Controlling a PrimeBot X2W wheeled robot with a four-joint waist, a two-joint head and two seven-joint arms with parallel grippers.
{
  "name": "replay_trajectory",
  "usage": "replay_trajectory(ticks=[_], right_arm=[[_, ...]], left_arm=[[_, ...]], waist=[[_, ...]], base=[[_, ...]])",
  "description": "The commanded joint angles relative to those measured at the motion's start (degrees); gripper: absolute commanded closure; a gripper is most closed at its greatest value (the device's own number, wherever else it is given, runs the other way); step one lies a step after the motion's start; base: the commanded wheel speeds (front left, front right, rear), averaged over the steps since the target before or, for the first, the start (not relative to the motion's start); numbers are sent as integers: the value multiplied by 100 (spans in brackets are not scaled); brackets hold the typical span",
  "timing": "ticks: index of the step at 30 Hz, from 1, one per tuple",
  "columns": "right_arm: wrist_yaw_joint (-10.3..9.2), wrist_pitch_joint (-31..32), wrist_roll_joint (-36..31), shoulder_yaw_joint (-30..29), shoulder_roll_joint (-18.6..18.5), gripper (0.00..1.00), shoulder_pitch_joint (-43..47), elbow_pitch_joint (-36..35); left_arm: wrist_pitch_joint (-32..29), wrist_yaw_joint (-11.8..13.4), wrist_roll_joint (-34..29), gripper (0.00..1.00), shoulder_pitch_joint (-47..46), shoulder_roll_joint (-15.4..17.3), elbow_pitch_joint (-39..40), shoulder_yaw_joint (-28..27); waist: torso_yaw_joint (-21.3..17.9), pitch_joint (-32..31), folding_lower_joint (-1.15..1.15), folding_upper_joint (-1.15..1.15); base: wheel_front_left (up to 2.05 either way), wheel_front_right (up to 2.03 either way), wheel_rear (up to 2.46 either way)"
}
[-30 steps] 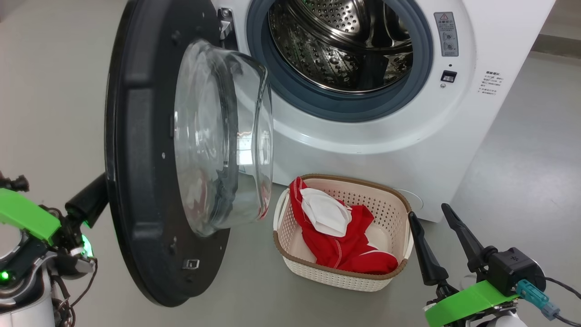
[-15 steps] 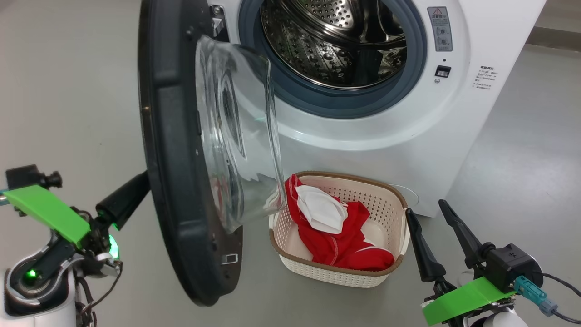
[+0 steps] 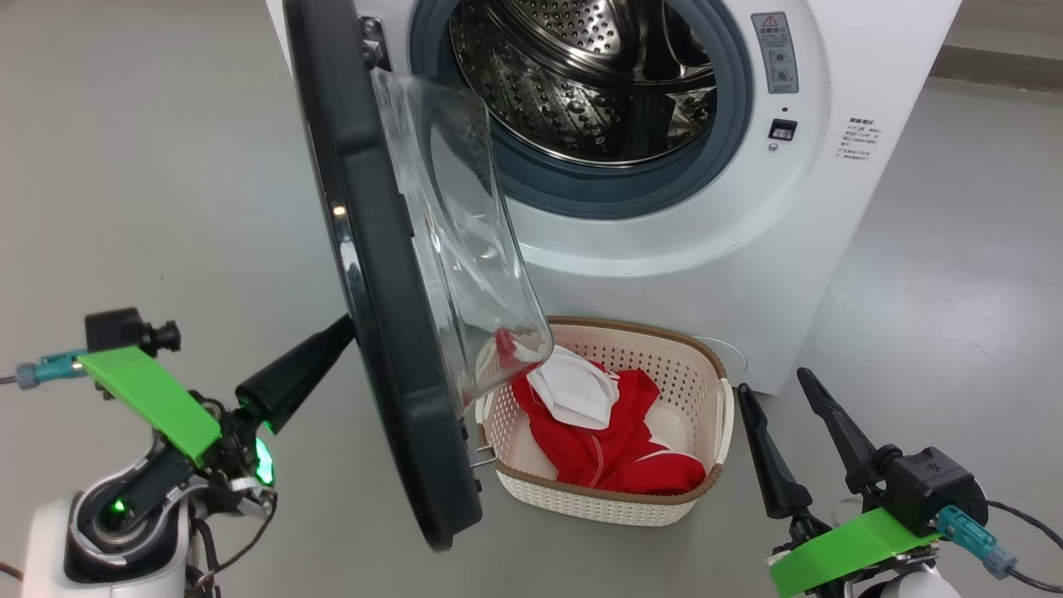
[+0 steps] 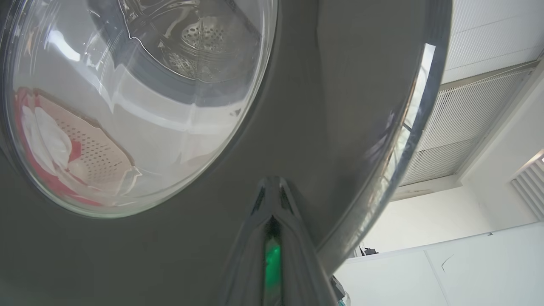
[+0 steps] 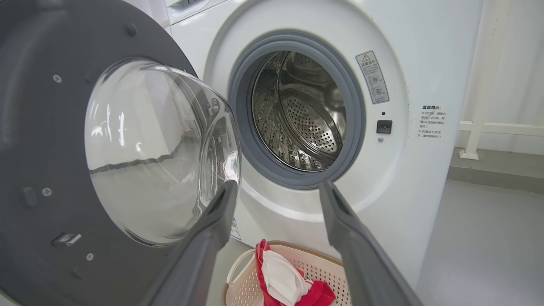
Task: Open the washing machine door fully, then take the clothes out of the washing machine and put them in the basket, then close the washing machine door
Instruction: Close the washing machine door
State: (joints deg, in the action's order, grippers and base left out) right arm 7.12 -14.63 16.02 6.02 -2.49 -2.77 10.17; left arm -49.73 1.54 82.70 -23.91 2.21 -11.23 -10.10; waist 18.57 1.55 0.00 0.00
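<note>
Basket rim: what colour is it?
The basket has a brown, woven-look rim over cream perforated walls; the head view shows it best.

Floor [image 3: 124, 166]: smooth, pale grey, faintly glossy, spread left and right. Step [image 5: 501, 170]: raised, darker grey, ran along the far right beneath a white railing post [image 5: 482, 76]. Ceiling [image 4: 488, 29]: white ribbed panels with a slatted grille [image 4: 467, 123]. Wall [image 4: 425, 276]: plain white, evenly lit
</note>
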Motion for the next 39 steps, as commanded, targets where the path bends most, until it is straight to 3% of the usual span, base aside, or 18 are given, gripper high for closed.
replay_trajectory(ticks=[1,12,13,14,15,20,26,39], right_arm=[[36,-37,25,127,-39,0,-211,-133],[36,-37,30,134,-39,0,-156,-135],[36,-37,29,133,-39,0,-153,-136],[36,-37,25,132,-39,0,-152,-140],[36,-37,19,129,-39,0,-153,-143],[36,-37,23,138,-39,0,-165,-138],[36,-37,53,190,-39,0,-181,-125],[36,-37,150,228,-39,0,-205,-119]], left_arm=[[1,-24,65,100,-12,67,201,-78],[355,27,125,100,3,68,175,-208],[393,3,103,87,7,83,182,-230],[457,-32,62,59,11,107,190,-264],[531,-66,38,0,5,119,191,-309],[809,-379,-293,0,27,303,229,-346],[1933,-830,-1829,0,217,843,395,-62],[5211,-902,-4233,0,903,1919,910,1508]], waist=[[-18,-4,0,0],[-8,-21,0,0],[0,-17,0,0],[7,-11,0,0],[16,-5,0,0],[48,15,0,0],[58,28,0,0],[-6,10,0,0]], base=[[0,0,0],[0,0,0],[0,0,0],[0,0,0],[0,0,0],[0,0,0],[0,0,0],[0,0,0]])
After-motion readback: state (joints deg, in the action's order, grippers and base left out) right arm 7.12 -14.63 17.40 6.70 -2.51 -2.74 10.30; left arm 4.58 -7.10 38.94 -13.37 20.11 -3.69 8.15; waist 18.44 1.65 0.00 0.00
